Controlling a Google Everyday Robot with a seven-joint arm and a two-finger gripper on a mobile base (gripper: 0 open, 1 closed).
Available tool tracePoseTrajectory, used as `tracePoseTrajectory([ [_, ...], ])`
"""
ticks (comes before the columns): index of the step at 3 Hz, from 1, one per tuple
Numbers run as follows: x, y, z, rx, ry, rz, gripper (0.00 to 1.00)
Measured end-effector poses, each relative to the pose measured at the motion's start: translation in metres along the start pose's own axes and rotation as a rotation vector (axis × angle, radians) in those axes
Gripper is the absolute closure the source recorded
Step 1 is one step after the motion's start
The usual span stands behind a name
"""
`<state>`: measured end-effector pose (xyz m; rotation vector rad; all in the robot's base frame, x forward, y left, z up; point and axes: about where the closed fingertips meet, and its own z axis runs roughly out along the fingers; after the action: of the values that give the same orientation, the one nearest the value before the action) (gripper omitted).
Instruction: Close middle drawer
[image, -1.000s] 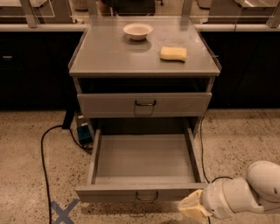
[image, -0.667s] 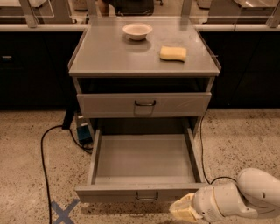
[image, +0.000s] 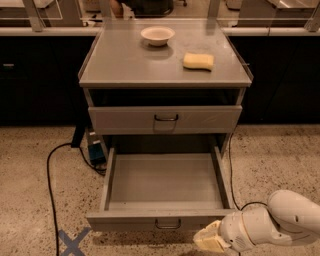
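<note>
The middle drawer (image: 125, 220) is pulled far out of the grey cabinet, low in the view. Its tray is bare and its low front panel carries a small dark loop handle (image: 167, 225) at the centre. My gripper (image: 210, 239), with a yellowish tip on a white arm, is at the bottom right. It sits just below and to the right of the drawer's front panel, close to its right corner. I cannot tell whether it touches the panel.
Above, a drawer with a taller front (image: 200, 119) stands slightly out. A white bowl (image: 157, 35) and a yellow sponge (image: 198, 61) lie on the cabinet top. A black cable (image: 48, 185), a blue box (image: 96, 151) and a blue tape cross (image: 72, 242) are on the floor at left.
My arm and gripper have moved left along the floor level, closer to the right end of the open drawer's front. The drawer has not moved.
</note>
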<state>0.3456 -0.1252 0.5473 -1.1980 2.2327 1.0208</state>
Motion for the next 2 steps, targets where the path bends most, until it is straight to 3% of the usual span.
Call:
tracePoseTrajectory([
  [1,0.003,-0.002,0.014,0.029,0.014,-0.016,1.00],
  [2,-0.004,-0.015,0.047,0.066,-0.025,-0.025,1.00],
])
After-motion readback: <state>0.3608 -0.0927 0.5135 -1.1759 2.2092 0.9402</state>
